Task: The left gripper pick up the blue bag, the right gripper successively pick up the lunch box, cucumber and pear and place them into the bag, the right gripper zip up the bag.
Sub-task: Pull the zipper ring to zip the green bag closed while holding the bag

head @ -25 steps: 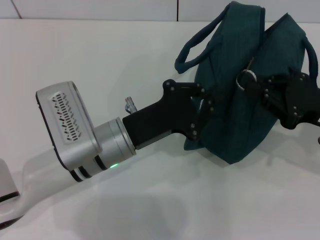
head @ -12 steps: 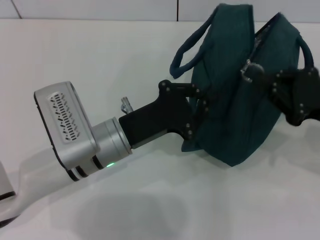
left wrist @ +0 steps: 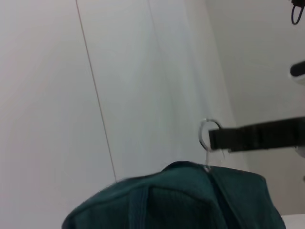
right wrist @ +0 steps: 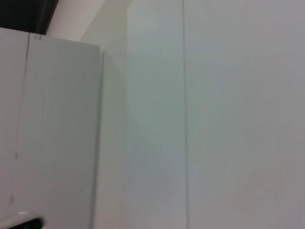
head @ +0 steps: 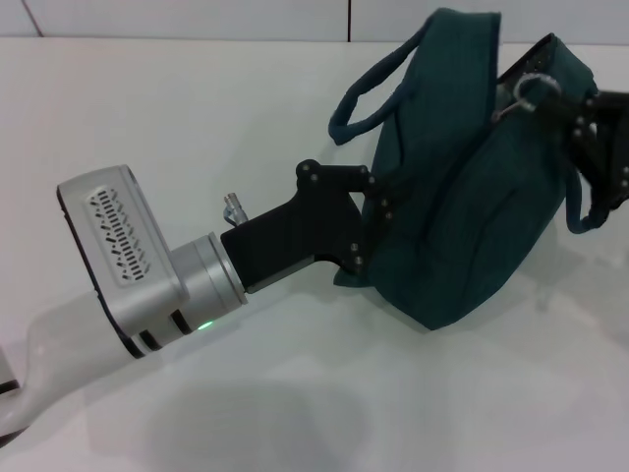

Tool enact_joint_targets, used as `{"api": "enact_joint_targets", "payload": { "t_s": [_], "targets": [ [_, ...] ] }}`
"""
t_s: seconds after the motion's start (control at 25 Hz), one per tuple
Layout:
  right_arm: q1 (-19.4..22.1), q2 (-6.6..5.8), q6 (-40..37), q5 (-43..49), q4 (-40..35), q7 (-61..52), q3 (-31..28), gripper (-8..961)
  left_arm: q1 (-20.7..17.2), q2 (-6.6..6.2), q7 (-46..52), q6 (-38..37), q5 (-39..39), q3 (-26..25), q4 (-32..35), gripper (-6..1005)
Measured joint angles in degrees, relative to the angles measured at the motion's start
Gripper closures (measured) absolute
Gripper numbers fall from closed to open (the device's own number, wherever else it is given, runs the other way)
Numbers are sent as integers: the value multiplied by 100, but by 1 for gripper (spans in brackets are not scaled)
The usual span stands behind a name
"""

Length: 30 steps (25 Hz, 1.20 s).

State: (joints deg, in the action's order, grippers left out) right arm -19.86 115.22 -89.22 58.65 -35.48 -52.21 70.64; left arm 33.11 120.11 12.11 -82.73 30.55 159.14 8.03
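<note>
The dark teal-blue boxy fabric bag (head: 462,197) sits at the right of the white tabletop (head: 197,108), tipped so its zippered top faces up and to the right, long axis running from lower left to upper right. One loop handle (head: 378,84) arches off its left upper side, the other hangs down by the right edge. The metal ring zipper pull (head: 531,90) stands at the bag's upper right; in the left wrist view the same ring (left wrist: 208,133) is hooked on a black rod-like finger (left wrist: 257,136) above the bag's top seam (left wrist: 190,195). The all-black right gripper (head: 601,138) is at the frame's right edge, touching the pull; whether its jaws are pressed together I cannot tell. The black two-finger left gripper (head: 378,231) on the silver cylindrical arm (head: 147,265) with green light comes in from lower left, jaws pinching the bag's left side wall. Tabletop left and front of the bag lies bare white; its far edge meets a white panelled wall (head: 197,18). Right wrist view shows only pale wall panels (right wrist: 214,119).
</note>
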Motion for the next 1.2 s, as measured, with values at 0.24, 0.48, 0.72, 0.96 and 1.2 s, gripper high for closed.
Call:
{"api": "enact_joint_targets", "payload": {
  "t_s": [0.24,0.48,0.72,0.96,1.2],
  "targets": [
    [33,0,131,-404,1,348,-4,942,-7,-20,-269,-39,-190,47,-71,945],
    [35,0,322,-604,3,675,23,943,-72,-41,-144,-426,-467,38,-257,946],
    [46,6,254,-757,112,1103,102,943,-201,-63,664,-794,-143,-9,-598,945],
    [61,9,275,-915,210,1265,149,943,-315,-69,1145,-852,142,-9,-818,928],
    [75,9,281,-915,278,1274,132,943,-372,-86,1666,-912,372,-6,-995,903]
  ]
}}
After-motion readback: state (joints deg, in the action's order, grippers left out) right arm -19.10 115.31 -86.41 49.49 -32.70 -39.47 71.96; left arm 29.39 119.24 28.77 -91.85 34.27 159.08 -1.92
